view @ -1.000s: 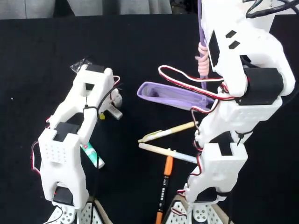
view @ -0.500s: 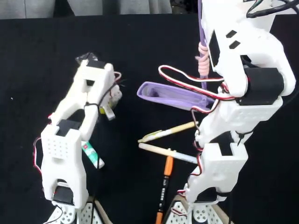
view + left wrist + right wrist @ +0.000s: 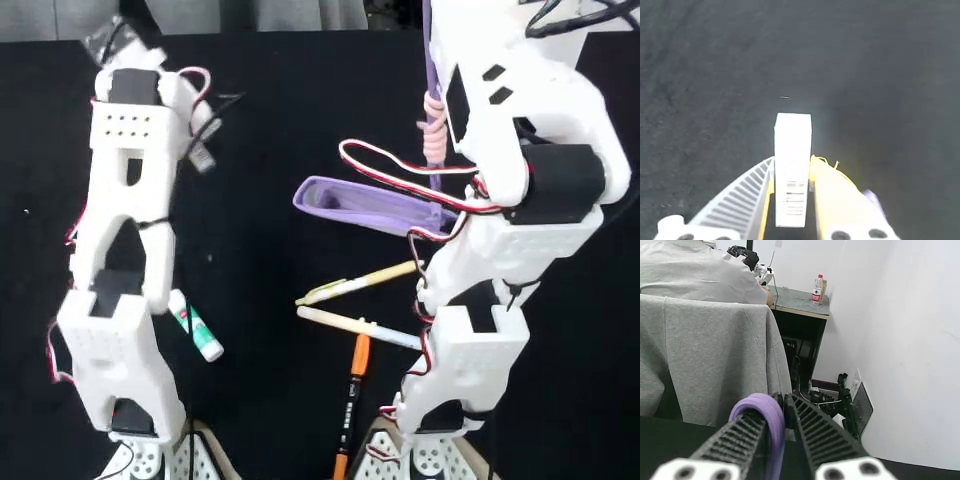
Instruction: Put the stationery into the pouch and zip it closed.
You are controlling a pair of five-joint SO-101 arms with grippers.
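Left wrist view: my left gripper (image 3: pixel 792 161) clamps a white eraser (image 3: pixel 792 142).
Right gripper (image 3: pixel 782 409): pinches the pouch strap (image 3: pixel 757 407).
Risk: I judge the eraser could miss the narrow mouth of the pouch (image 3: pixel 370 205).

Your purple pouch (image 3: pixel 370 205) gapes open; yellow pens (image 3: pixel 355 285), orange marker (image 3: pixel 352 395) and glue stick (image 3: pixel 195 328) lie flat; left tool (image 3: pixel 791 160) pinches white eraser (image 3: pixel 792 137).
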